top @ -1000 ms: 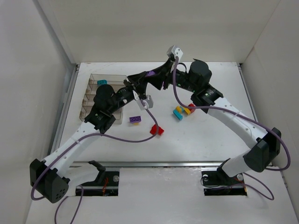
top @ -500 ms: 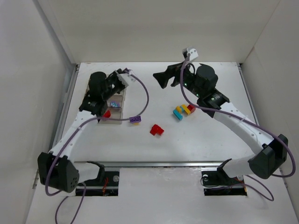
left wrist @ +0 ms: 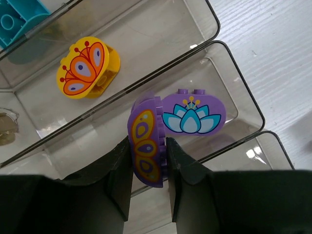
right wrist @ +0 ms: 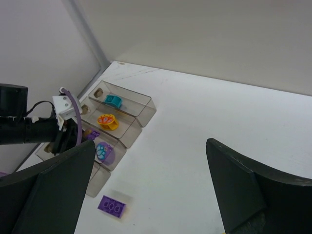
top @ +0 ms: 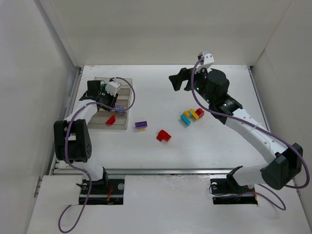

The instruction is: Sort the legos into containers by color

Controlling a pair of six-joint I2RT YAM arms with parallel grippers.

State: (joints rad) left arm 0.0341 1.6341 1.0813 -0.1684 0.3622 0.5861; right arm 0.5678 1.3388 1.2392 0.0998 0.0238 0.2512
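My left gripper (left wrist: 148, 144) is shut on a purple lego (left wrist: 146, 146) with an orange and yellow pattern, held on edge over the third compartment of the containers (left wrist: 229, 92). In that compartment lies a purple lego with a lotus print (left wrist: 192, 113). A yellow lego (left wrist: 87, 68) and a teal one (left wrist: 17, 22) lie in the compartments beyond. In the top view the left gripper (top: 117, 103) hangs over the containers (top: 97, 79), where a red lego (top: 111, 120) also rests. My right gripper (top: 178, 80) is open and holds nothing, high over the table's far middle.
On the table lie a purple brick (top: 141, 125), a red lego (top: 163, 135) and a teal, yellow and red cluster (top: 191, 116). White walls close in the back and both sides. The purple brick (right wrist: 111, 205) lies just beside the containers (right wrist: 141, 105).
A second ago both grippers met over the table's middle. The right gripper has opened and pulled back to the right; the left arm has swung over the containers with the purple lego.
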